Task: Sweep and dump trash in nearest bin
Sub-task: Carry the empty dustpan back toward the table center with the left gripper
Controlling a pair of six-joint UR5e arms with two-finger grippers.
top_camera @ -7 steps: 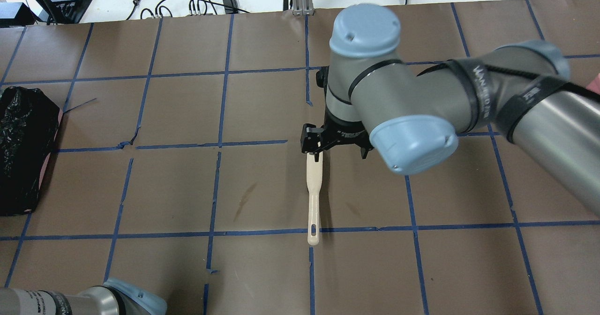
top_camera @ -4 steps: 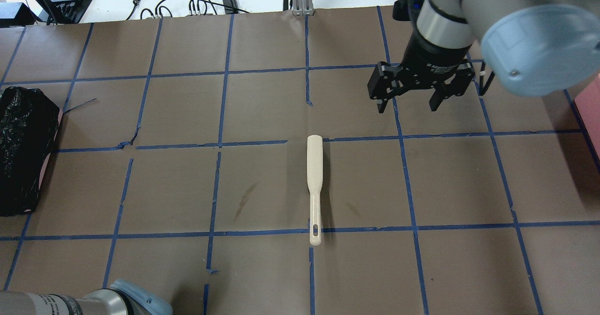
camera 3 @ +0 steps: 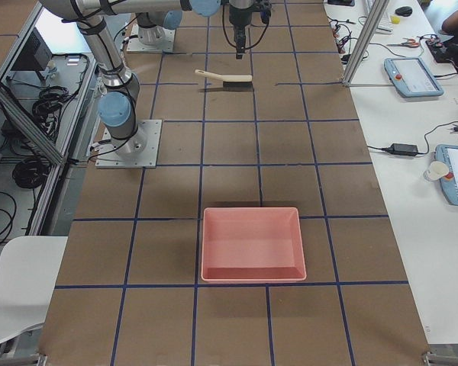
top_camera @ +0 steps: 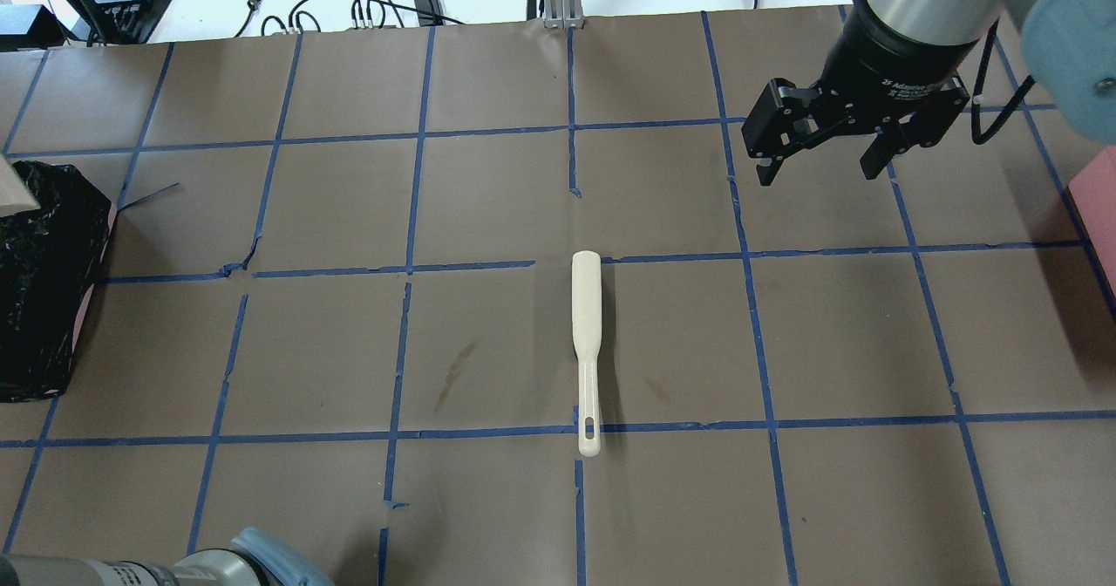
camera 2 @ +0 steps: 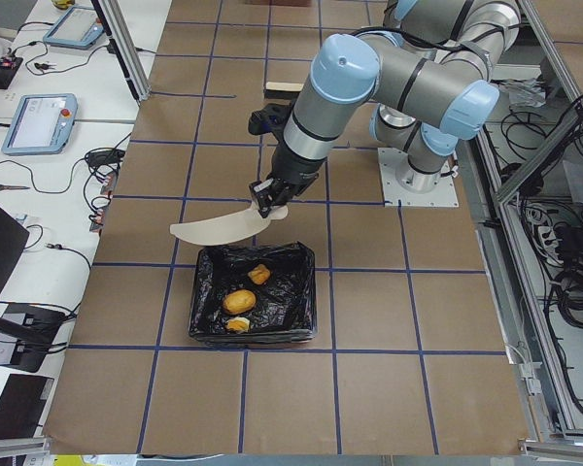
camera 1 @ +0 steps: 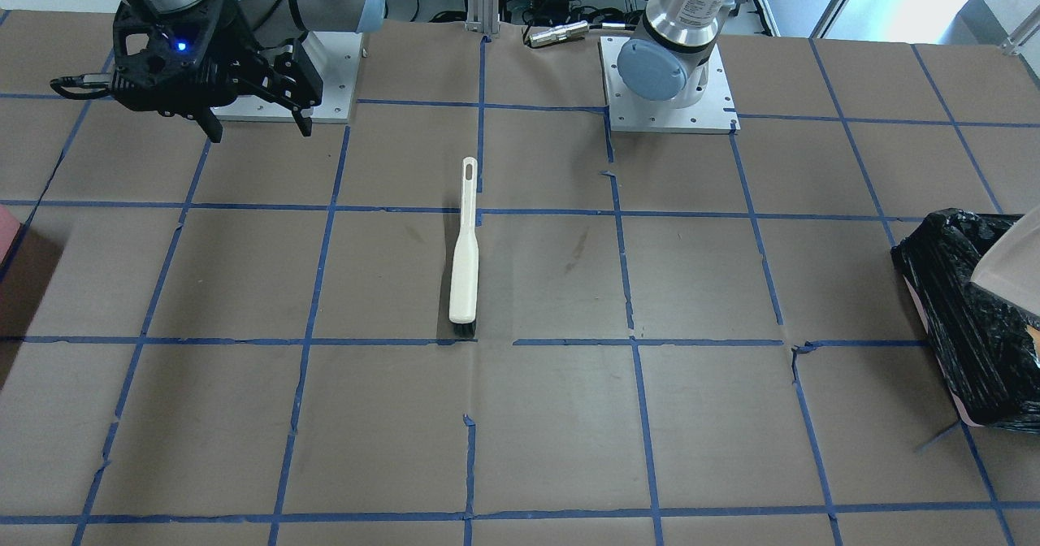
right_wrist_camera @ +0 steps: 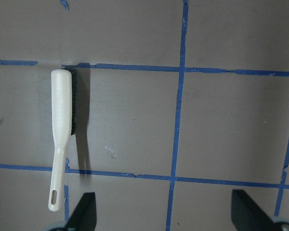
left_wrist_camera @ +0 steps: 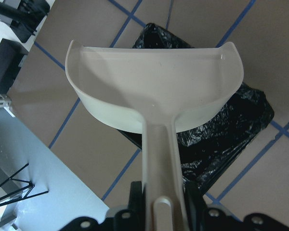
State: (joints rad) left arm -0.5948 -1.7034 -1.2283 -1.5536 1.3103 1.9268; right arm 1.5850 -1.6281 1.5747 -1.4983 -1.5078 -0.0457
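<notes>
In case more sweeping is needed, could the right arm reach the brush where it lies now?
Probably yes: the right gripper hangs open off to one side, the brush lies by itself, and nothing stands between them.

"2F Adaptive" in white on the right hand
</notes>
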